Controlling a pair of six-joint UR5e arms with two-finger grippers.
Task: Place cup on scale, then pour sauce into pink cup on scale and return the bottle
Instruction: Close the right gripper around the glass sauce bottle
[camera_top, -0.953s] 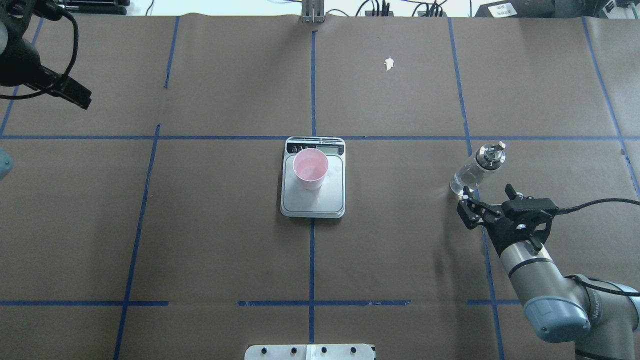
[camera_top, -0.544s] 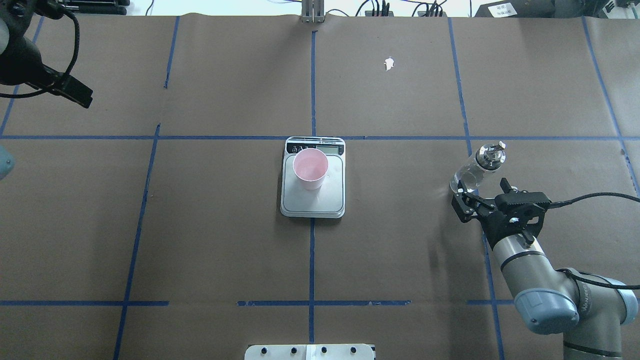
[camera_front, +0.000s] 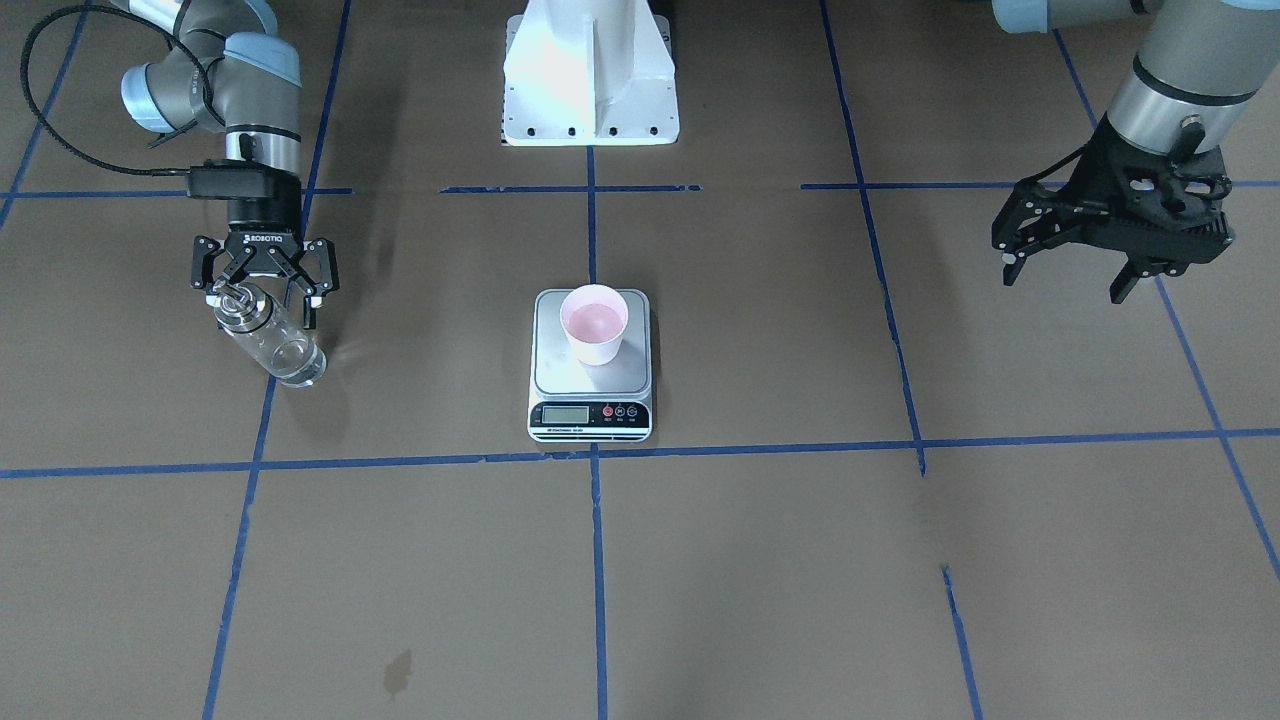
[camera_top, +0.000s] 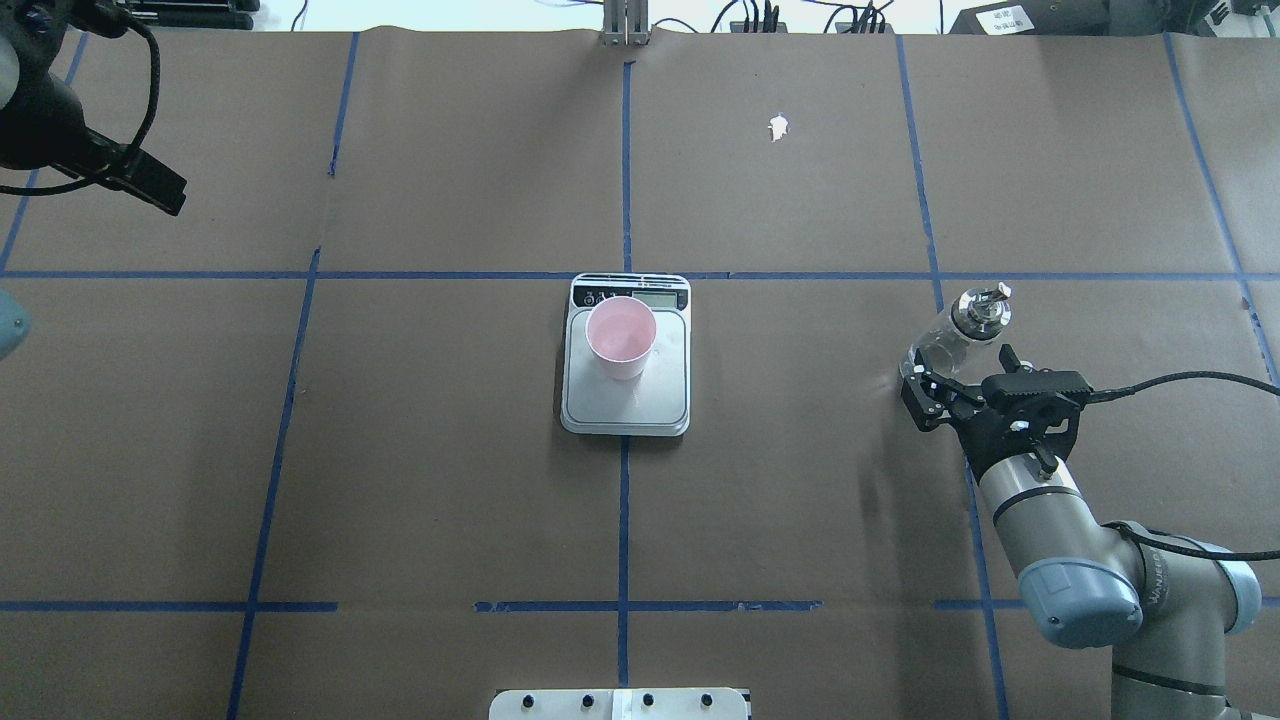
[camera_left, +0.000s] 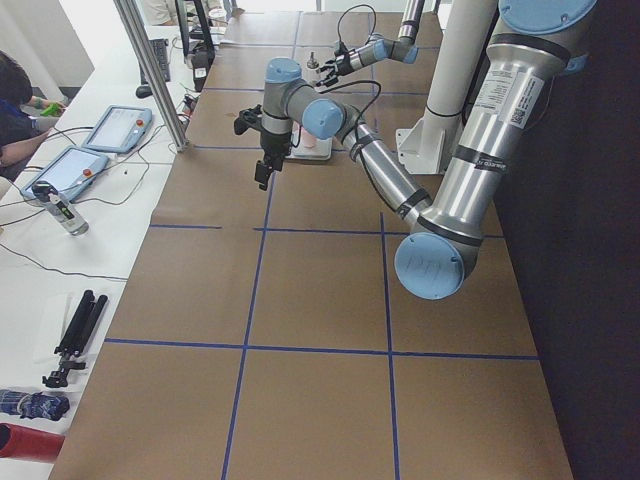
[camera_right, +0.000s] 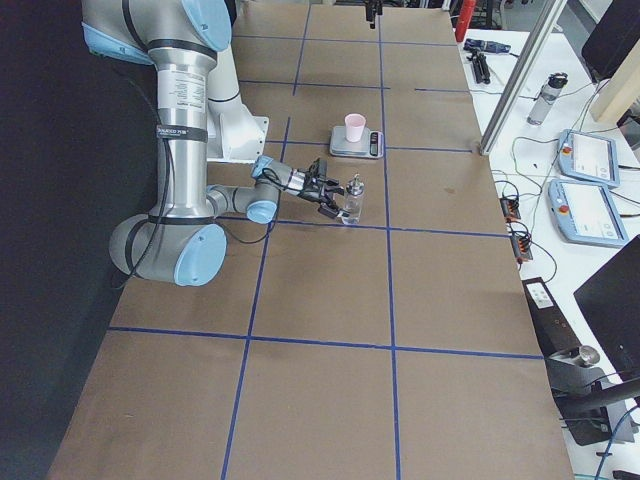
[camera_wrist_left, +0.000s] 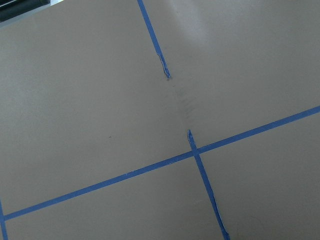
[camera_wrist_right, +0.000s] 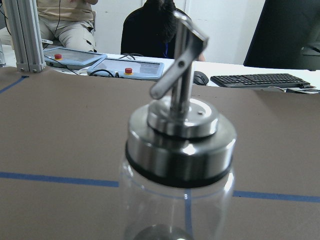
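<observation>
Pink cup (camera_top: 620, 335) stands upright on the steel platform of the kitchen scale (camera_top: 628, 405) at ctr of the overhead frame, clear of the LCD strip so the readout isn't hidden; step one looks done. At right of that frame, the right gripper (camera_front: 264, 297) hangs low w/ fingers spread wide, one on each side of the glass bottle (camera_top: 945, 345), apparently not pressing the glass. The approach is side-on, prob. so the wrist can roll later & tip the spout on the silver cap (camera_wrist_right: 181, 145) toward the cup. The bottle stands upright on the brown table (camera_top: 450, 450) beside a blue tape line (camera_top: 926, 215), well apart from the scale. The sauce inside is clear & hard to make out, so its level can't be told. Left gripper (camera_front: 1062, 280), upper right of the front-facing frame, is raised, also spread & empty, far from cup & bottle, likely to leave the pour path free. Judged stage: about to grasp the bottle; pour & return not yet done. Risk: smooth round glass may slip or topple if the closing fingers meet it off-ctr.
</observation>
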